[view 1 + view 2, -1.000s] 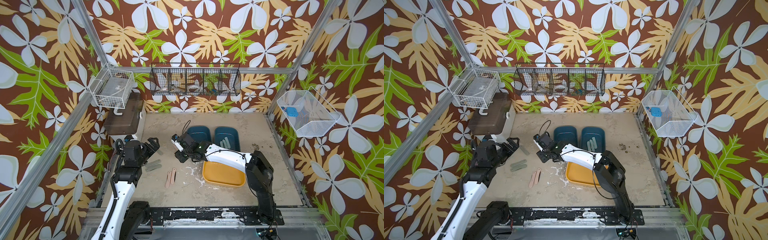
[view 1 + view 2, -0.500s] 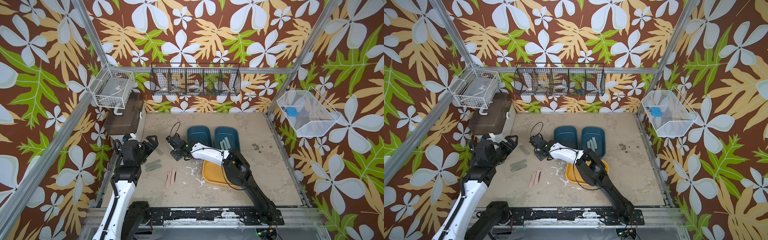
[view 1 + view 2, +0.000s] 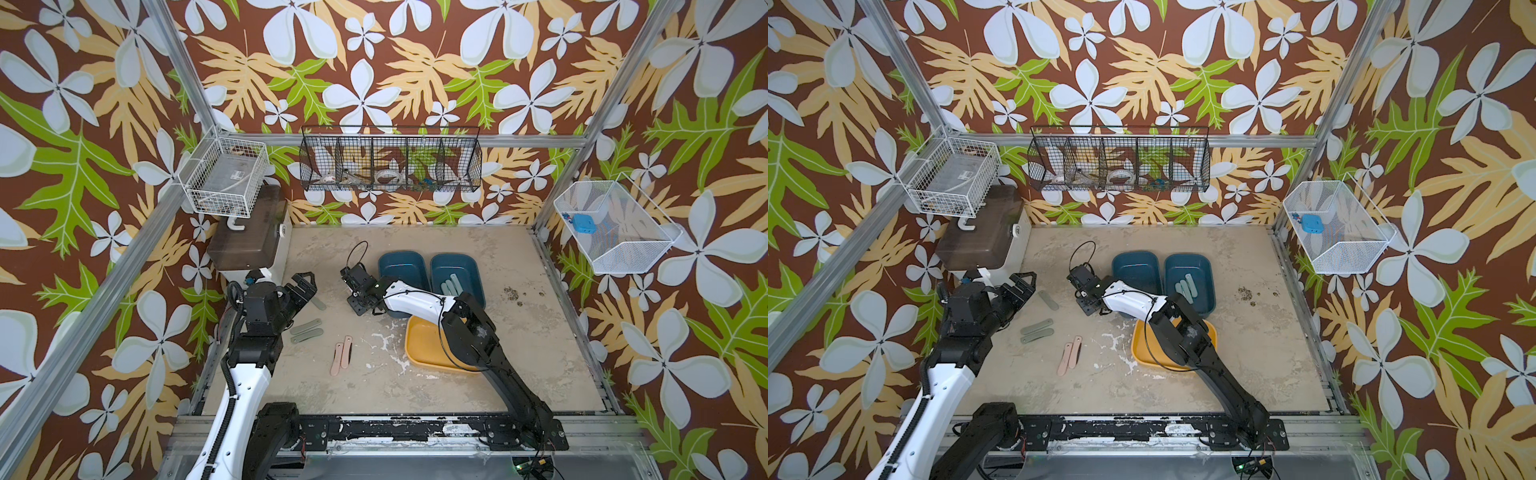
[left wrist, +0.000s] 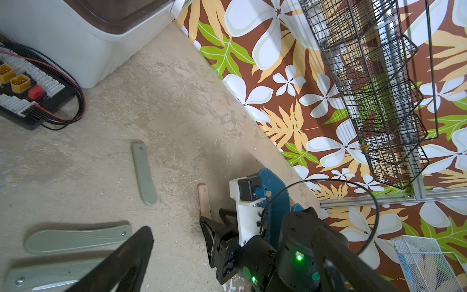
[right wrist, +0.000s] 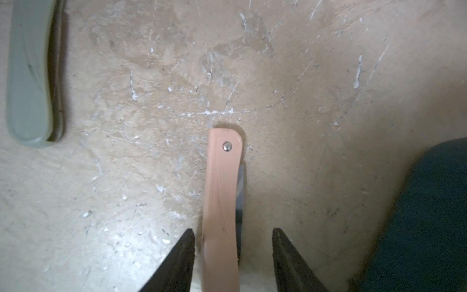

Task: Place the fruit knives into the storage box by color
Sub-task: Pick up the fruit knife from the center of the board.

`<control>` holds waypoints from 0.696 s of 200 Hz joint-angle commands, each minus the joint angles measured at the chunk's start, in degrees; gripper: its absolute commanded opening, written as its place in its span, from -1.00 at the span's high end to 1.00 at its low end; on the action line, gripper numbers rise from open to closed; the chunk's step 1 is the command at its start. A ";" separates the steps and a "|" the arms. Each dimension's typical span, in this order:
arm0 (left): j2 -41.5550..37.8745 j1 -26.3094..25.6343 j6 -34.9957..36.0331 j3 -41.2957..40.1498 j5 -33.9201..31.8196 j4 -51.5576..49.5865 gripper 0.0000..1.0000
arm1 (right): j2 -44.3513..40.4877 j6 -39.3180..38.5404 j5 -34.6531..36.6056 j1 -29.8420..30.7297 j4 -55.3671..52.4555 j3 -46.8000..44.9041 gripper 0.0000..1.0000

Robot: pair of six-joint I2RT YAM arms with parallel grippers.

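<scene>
Pink knife point(image 5: 222, 202) inside low right gripper point(image 5: 232, 229)

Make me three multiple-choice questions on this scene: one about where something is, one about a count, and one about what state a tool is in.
1. Where do the light blue knives lie?
A. in a dark blue bin
B. in the yellow tray
C. in a wire basket

2. How many grey-green knives lie on the table?
A. one
B. five
C. three

3. How does the right tool stand?
A. shut and empty
B. open, astride a pink knife
C. clamped on a light blue knife

Answers:
1 A: both top views show the pale blue sticks inside the bin.
2 C: a top view shows three, two side by side and one apart.
3 B: the right wrist view shows a gap on each side of the knife.
</scene>
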 commanded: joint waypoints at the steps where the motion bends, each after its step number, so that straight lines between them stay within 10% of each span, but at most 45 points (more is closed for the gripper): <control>1: -0.28 0.13 -0.26 -0.44 0.52 1.71 -1.00 | 1.14 1.05 -1.01 0.02 -0.76 1.06 0.01; 139: -1.00 0.13 -0.40 -1.36 2.05 2.20 -1.00 | -0.79 1.84 -4.89 0.02 -0.27 0.71 0.62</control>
